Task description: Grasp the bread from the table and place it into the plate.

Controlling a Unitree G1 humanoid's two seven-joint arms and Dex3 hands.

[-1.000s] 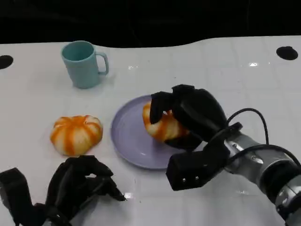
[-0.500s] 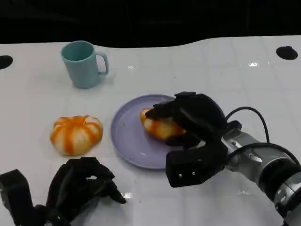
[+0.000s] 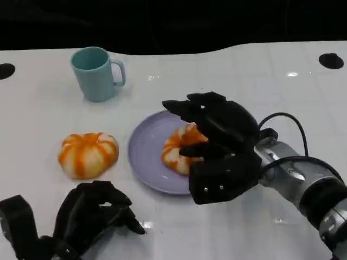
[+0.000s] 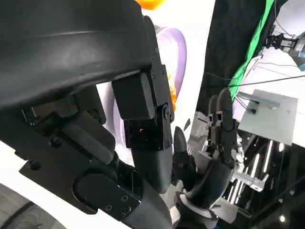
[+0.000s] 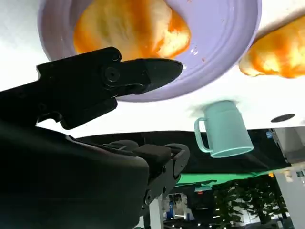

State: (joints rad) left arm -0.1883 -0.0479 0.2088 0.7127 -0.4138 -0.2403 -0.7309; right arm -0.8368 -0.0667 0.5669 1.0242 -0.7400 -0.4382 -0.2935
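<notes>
One orange-and-white bread [image 3: 178, 153] lies in the lilac plate [image 3: 145, 158], toward its right side. My right hand [image 3: 219, 132] hovers just over it with its fingers spread apart, holding nothing. The right wrist view has this bread [image 5: 128, 26] on the plate [image 5: 224, 52] beyond a black finger [image 5: 143, 72] that stands off it. A second bread [image 3: 88, 154] sits on the table left of the plate. At the near left my left hand [image 3: 92, 214] hovers above the table, fingers curled in on nothing.
A teal mug [image 3: 96, 73] stands at the back left, handle to the right. Dark round holes mark the white table at the far left [image 3: 5, 70] and far right [image 3: 331, 60]. The table's far edge meets a black backdrop.
My right hand spread its fingers, letting go of the bread on the plate. The bread now lies flat in the plate. My left hand has stayed put.
</notes>
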